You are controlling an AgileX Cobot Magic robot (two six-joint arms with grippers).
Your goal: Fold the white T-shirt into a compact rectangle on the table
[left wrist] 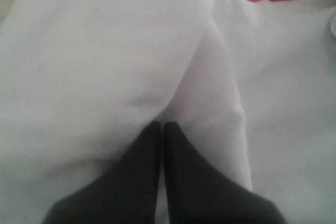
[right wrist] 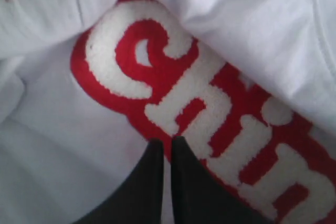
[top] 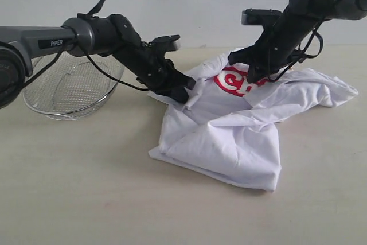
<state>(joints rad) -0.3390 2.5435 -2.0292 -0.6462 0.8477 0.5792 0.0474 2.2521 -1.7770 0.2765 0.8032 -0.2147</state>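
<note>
The white T-shirt (top: 229, 136) lies crumpled and partly doubled over on the table (top: 86, 193), its red lettering (top: 228, 82) showing near the back. My left gripper (top: 188, 93) presses into the shirt's left side; in the left wrist view the gripper (left wrist: 159, 125) is shut, with a ridge of white cloth (left wrist: 199, 93) running up from its tips. My right gripper (top: 250, 76) is above the lettering. In the right wrist view this gripper (right wrist: 167, 141) is shut and empty, above the edge of the red and white letters (right wrist: 157, 66).
A round wire-mesh basket (top: 69, 87) stands at the back left, partly behind the left arm. Bare tabletop stretches along the front and left of the shirt. A pale wall rises behind the table.
</note>
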